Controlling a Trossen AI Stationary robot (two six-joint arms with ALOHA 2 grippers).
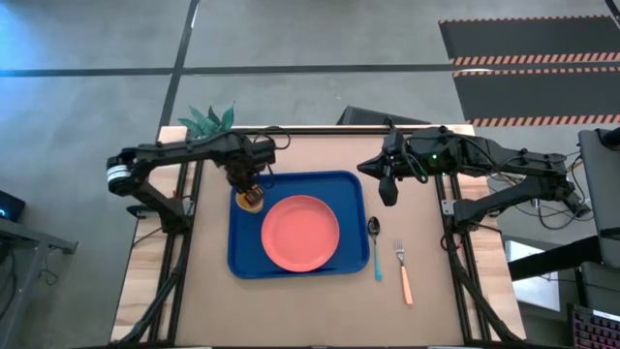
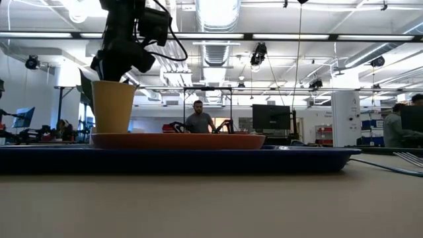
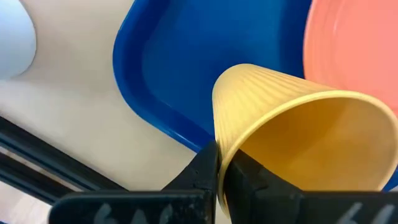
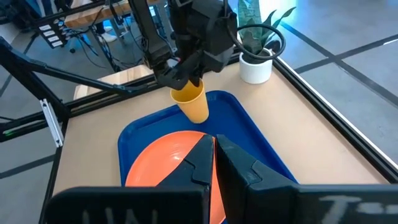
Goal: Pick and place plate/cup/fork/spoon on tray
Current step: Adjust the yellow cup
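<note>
Nearest the camera, the fork (image 1: 403, 272) and the spoon (image 1: 375, 245) are lying on the bare bench (image 1: 310, 310), just right of the tray (image 1: 346, 182) and still waiting their turn; the spoon is lying closer to the rim, the fork a little farther right.

On the tray the plate (image 1: 300, 233) is already sitting flat, filling most of its middle and right. At the tray's far left corner the left pincer (image 1: 249, 190) is gripping the cup (image 1: 252, 201) by its wall, its fingers (image 3: 205, 165) pinched tight on the rim. The cup is sitting close beside the plate's edge; whether its base is resting on the tray floor or hanging just above it is hard to tell. It is holding nothing visible.

The risk is lying here: the thin ribbed wall is looking easy to crush or tilt, and a release while the cup is leaning, or while its base is riding on the plate's edge, could tip it over.

Farther back and right, the right pincer (image 1: 387, 190) is hovering closed and empty above the bench, beyond the spoon. A sideways swing toward the cutlery could knock the spoon under the rim.

A potted plant (image 1: 208, 118) is standing at the far left corner.
</note>
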